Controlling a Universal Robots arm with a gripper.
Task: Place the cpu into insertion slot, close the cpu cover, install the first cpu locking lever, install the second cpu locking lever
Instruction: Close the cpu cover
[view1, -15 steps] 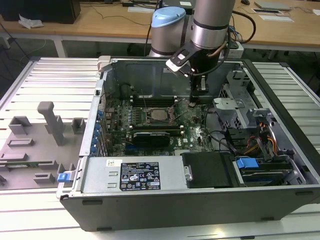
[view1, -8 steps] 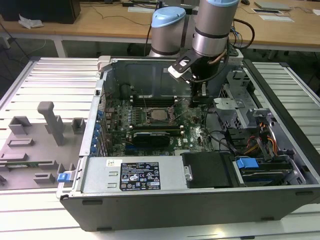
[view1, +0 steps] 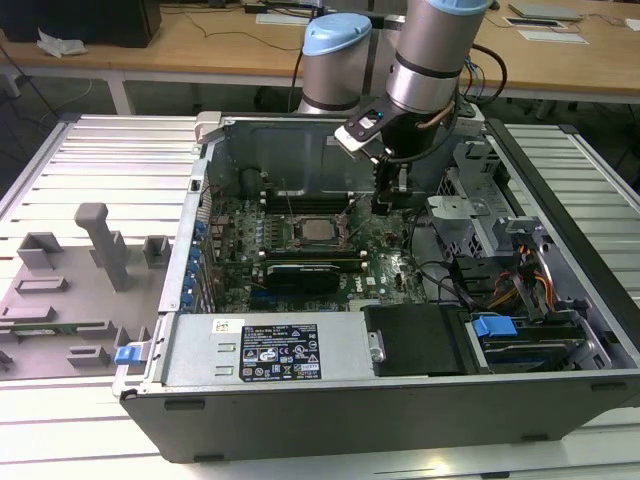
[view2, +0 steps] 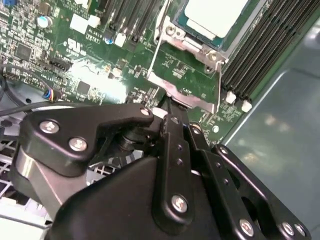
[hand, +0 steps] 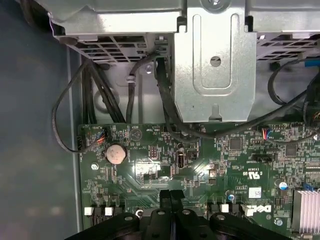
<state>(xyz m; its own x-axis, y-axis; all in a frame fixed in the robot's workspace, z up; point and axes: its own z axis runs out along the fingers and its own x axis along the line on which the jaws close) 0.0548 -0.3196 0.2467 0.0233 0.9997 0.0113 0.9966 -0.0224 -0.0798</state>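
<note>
The cpu lies flat in the socket in the middle of the motherboard, its silvery top showing. The cpu cover is a silvery metal frame standing open beside it; its screwed edge faces my gripper. A thin metal lever rod runs along the socket's side. My gripper hangs low over the board just off the socket, on the exterior view's right. In both wrist views the black fingers are pressed together with nothing seen between them, and the tips are close to the metal frame's edge.
The open computer case encloses the board. Memory slots flank the socket. A long black card lies in front of it. A metal drive cage and black cables stand nearby. Grey fixtures sit on the exterior view's left.
</note>
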